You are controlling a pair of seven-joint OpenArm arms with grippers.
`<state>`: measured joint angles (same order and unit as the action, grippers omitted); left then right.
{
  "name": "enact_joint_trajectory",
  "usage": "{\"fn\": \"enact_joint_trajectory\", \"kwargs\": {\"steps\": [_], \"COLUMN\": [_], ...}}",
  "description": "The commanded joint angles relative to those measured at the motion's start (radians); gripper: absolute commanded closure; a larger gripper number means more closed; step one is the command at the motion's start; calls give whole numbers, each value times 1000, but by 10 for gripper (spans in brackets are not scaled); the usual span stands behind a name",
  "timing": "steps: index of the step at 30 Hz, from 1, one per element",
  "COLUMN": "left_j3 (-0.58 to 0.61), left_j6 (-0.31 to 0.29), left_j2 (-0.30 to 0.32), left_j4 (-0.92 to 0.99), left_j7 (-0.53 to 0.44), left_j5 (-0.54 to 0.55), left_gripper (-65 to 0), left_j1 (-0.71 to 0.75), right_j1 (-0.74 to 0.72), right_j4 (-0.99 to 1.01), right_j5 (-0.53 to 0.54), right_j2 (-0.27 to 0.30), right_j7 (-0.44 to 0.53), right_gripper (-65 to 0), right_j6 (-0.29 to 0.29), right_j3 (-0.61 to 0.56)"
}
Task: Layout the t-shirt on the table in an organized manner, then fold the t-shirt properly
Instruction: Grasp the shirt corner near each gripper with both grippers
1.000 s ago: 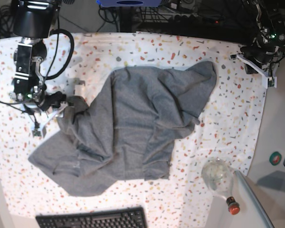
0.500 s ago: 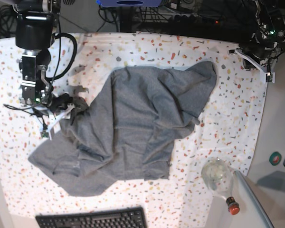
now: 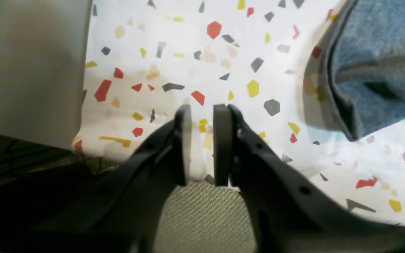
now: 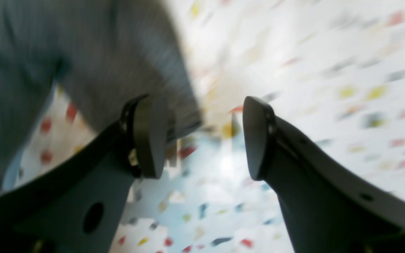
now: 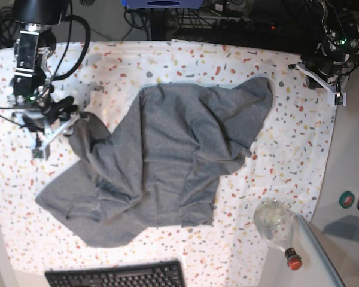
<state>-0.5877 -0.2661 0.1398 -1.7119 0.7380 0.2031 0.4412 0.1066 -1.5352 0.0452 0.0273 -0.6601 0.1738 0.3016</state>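
Observation:
The grey t-shirt [image 5: 173,155] lies crumpled and bunched in the middle of the speckled table [image 5: 287,149]. My right gripper [image 5: 69,116] is at the shirt's left edge. In the right wrist view that gripper [image 4: 202,137] is open. The t-shirt [image 4: 83,52] hangs behind its left finger [image 4: 149,137], and nothing is pinched. My left gripper [image 5: 316,76] hovers over the table's far right corner. Its pads [image 3: 222,140] stand a narrow gap apart with nothing between them, and the t-shirt [image 3: 378,63] lies off to one side.
A plain white side counter [image 5: 353,149] borders the table on the right. A glass bottle with a red cap [image 5: 275,224] lies near the front right. A black keyboard [image 5: 116,276] sits at the front edge. Cables and dark equipment [image 5: 239,18] line the back.
My right arm went toward the shirt's left edge, then drew back up and left. That edge now reaches a little further left. The left arm has barely moved.

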Motion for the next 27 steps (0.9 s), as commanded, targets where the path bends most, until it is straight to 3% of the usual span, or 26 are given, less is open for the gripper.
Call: {"fn": "enact_joint_trajectory", "kwargs": {"steps": [1, 5, 10, 17, 22, 27], "left_j3": [-5, -5, -4, -7, -5, -7], "left_j6": [3, 3, 3, 3, 3, 3], "left_j2": [11, 11, 11, 11, 11, 13], "left_j4": [-15, -6, 23, 28, 28, 28], "left_j7": [-18, -18, -18, -18, -18, -18], "left_j5": [2, 2, 2, 2, 2, 2], "left_gripper": [-105, -105, -105, -105, -105, -105], "left_j1": [1, 1, 0, 0, 0, 0], "right_j1": [-14, -71, -149, -218, -219, -207], "right_j4": [-20, 37, 174, 333, 362, 361], "right_j5": [-1, -1, -1, -1, 5, 83], "right_j2": [9, 9, -22, -53, -65, -74], "right_j7": [-5, -13, -19, -100, -102, -157], "right_gripper": [-330, -372, -371, -369, -369, -368], "right_j6": [3, 39, 201, 402, 416, 461], "right_j3": [23, 81, 212, 367, 370, 368]}}
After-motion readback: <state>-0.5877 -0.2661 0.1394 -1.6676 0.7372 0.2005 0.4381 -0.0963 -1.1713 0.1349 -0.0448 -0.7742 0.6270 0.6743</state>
